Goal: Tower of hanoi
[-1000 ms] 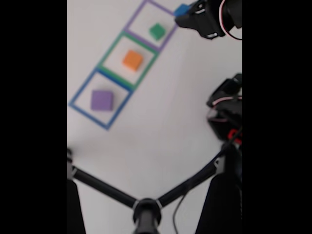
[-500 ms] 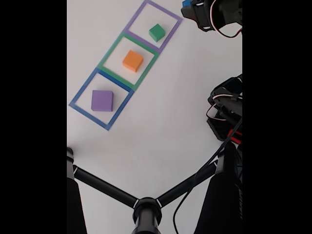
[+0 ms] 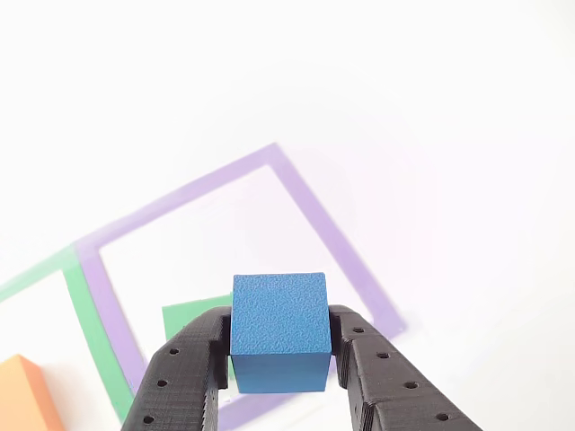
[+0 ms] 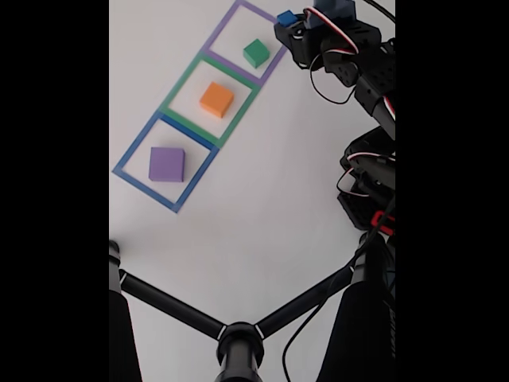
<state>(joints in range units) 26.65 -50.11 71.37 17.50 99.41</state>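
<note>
We see tool (image 3: 280, 359) clamping blue cube (image 3: 279, 332), upper right of fixed view; green block (image 4: 255, 52), orange block (image 4: 216, 99), purple slab (image 4: 166, 164) each sit alone; stacking mostly ahead.

A bright white tabletop (image 4: 254, 207) bears three taped square outlines (image 4: 203, 103).

Room and obstacles around the purple outline

The tabletop (image 4: 262, 199) lies bare on every side of the purple outline (image 4: 248, 40) apart from the row of blocks. The green block (image 4: 255, 52) stands alone inside it, with open floor all around. The orange block (image 4: 216, 99) and purple block (image 4: 166, 164) sit in the next outlines down the row, well apart from each other. The fingers (image 3: 278, 359) hold the blue cube (image 3: 279, 332) above the outline's edge, in front of the green block.
</note>
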